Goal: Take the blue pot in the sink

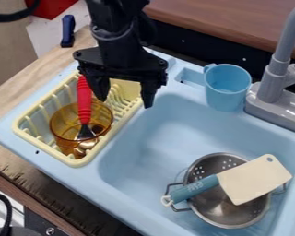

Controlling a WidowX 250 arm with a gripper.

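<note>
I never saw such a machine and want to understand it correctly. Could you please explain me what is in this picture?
A fixed camera looks down at a slant. The black machine is a robot arm. Its two-finger gripper is open and holds nothing. Below is a light blue toy sink; inside it, a toy cleaver lies across a metal colander. The blue cup beside the grey tap is probably the task's "pot". The pale yellow rack holds an amber cup with a red-handled utensil in it.
</note>
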